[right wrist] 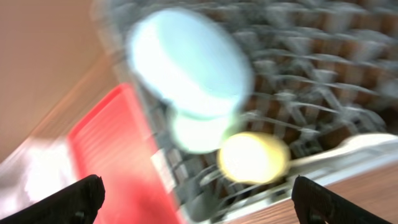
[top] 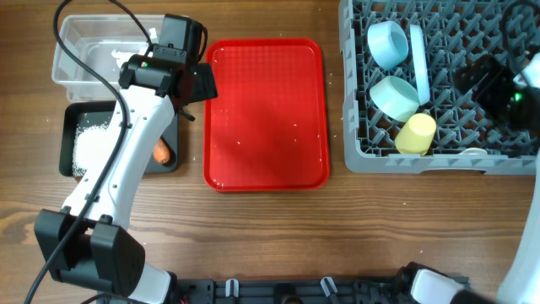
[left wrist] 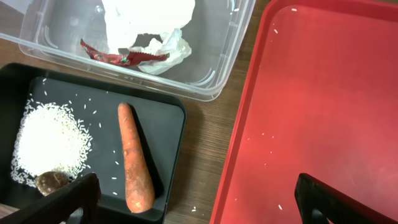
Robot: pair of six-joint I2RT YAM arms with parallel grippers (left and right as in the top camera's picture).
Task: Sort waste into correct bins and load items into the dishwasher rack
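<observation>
The clear tub (top: 67, 67) holds the white napkin (left wrist: 146, 25) and the red wrapper (left wrist: 118, 56). The black tray (top: 69, 127) holds loose rice (left wrist: 46, 140), the carrot (left wrist: 134, 158) and the brown lump (left wrist: 51, 181). My left gripper (left wrist: 196, 199) is open and empty, above the gap between the black tray and the red serving tray. The grey rack (top: 359, 127) holds two blue bowls (top: 388, 42) (top: 395, 95), the plate on edge (top: 419, 61), the yellow cup (top: 416, 133) and the spoon (top: 474, 153). My right gripper (right wrist: 196, 199) is open and empty over the rack; its view is blurred.
The flat red serving tray (top: 266, 114) lies between the bins and the rack, with a few rice grains on it. A few grains lie on the wood beside the black tray. The left arm reaches across the black tray. Black cables hang at the far right.
</observation>
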